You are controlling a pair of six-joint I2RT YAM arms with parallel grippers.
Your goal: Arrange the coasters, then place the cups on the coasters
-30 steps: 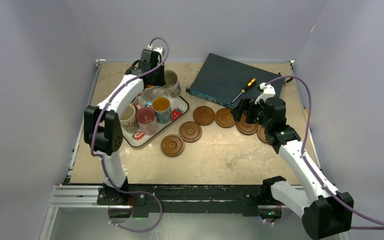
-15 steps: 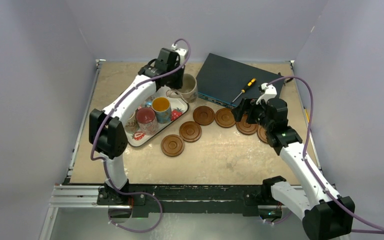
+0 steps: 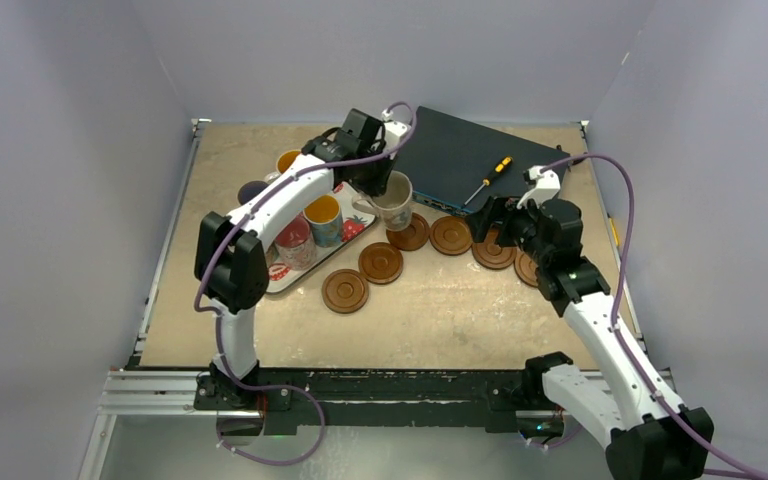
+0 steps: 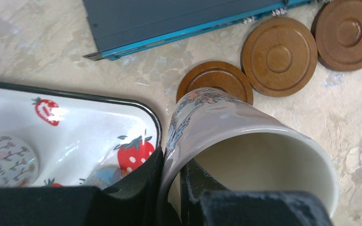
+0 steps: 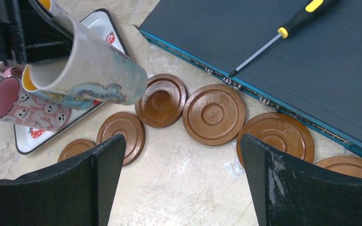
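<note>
Cup [image 3: 393, 207] hung above centre-frame coaster [image 3: 413, 238], rim pinched by left fingers [image 4: 139, 186].
It needed level, centred lowering; right fingers [image 5: 94, 183] stood wide.

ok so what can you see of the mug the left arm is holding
The mug is glazed cream ceramic with a blue-grey and reddish print outside, plain cream and empty inside, handle toward the tray. The left claw pinches its rim wall, one finger inside, one outside. It hangs mouth-up over the coaster beside the tray corner; contact there is unclear.
</note>
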